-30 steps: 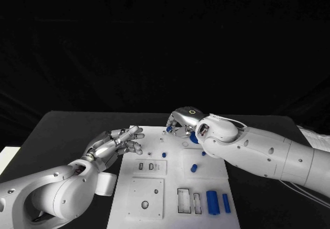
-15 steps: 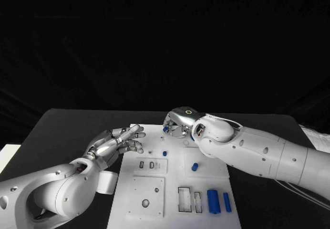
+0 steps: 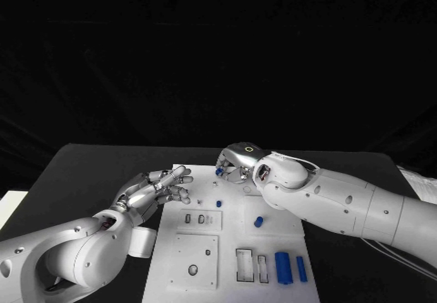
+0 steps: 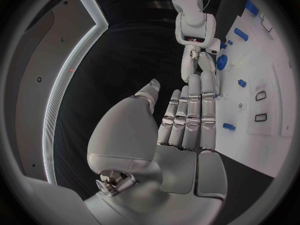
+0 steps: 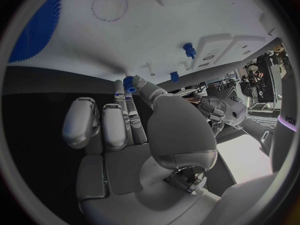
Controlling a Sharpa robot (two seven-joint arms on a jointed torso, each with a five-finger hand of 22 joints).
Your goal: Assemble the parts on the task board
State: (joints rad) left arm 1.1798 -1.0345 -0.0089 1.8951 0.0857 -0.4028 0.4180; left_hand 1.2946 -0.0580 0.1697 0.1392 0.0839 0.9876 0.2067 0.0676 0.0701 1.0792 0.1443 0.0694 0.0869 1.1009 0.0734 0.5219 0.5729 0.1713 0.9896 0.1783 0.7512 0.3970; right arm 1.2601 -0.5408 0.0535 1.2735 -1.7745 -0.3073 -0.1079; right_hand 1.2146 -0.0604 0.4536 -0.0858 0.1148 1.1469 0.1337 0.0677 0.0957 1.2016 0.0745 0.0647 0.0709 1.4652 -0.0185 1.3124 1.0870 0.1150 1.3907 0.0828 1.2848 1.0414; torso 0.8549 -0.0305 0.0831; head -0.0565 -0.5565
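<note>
The white task board (image 3: 205, 249) lies in the middle of the black table. My right hand (image 3: 235, 167) hovers over the board's far edge and pinches a small blue part (image 3: 220, 170) between thumb and fingertip; the right wrist view shows that part (image 5: 129, 82) at the fingertips. My left hand (image 3: 155, 190) hangs at the board's far left corner with fingers spread and nothing in it; the left wrist view shows its fingers (image 4: 189, 116) stretched toward the right hand (image 4: 199, 60). A blue peg (image 3: 218, 203) stands on the board, and a short blue piece (image 3: 257, 221) lies near it.
Two blue cylinders (image 3: 281, 266) (image 3: 300, 268) lie side by side at the board's near right, beside rectangular recesses (image 3: 244, 264). Two small slots (image 3: 193, 219) and a round hole (image 3: 193, 270) sit on the left half. A large blue gear (image 5: 37, 30) lies under my right forearm.
My right hand has shifted a little to the left along the board's far edge with the small blue part. The left hand has barely moved.
</note>
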